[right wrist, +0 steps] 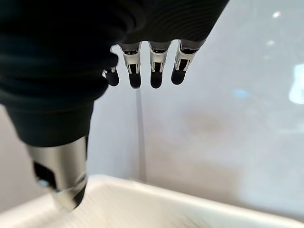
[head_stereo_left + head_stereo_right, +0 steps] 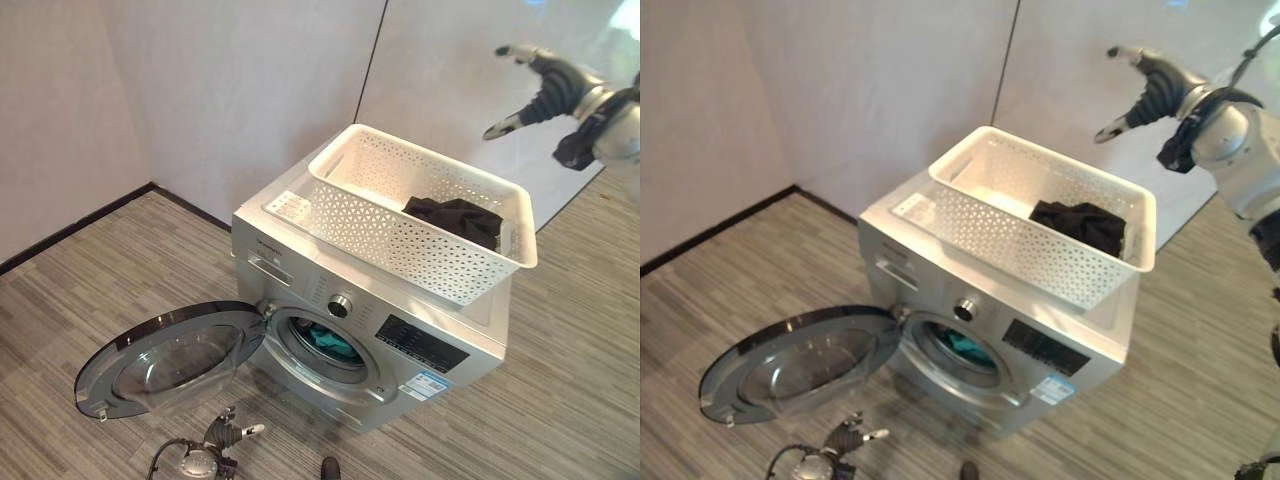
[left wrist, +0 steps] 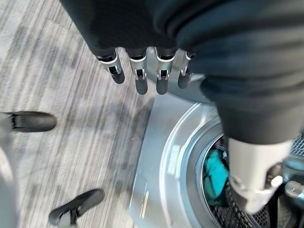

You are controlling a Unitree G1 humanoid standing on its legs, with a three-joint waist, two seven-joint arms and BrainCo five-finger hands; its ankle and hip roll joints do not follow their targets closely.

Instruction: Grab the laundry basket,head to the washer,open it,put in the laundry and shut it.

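Observation:
The silver front-loading washer (image 2: 420,350) stands in the room's corner with its round door (image 2: 170,360) swung wide to the left. A teal cloth (image 2: 330,342) lies inside the drum, and the left wrist view shows this teal cloth (image 3: 216,178) past my fingers. On top of the washer sits the white perforated laundry basket (image 2: 400,235), a dark garment (image 2: 455,218) bunched at its right end. My right hand (image 2: 555,90) is raised above and to the right of the basket, open and empty. My left hand (image 2: 228,432) hangs low in front of the open door, open and holding nothing.
Pale walls rise close behind the washer, with a black baseboard (image 2: 80,225) along the left wall. Striped grey floor (image 2: 560,400) spreads around the machine. The open door takes up the floor to the washer's left front.

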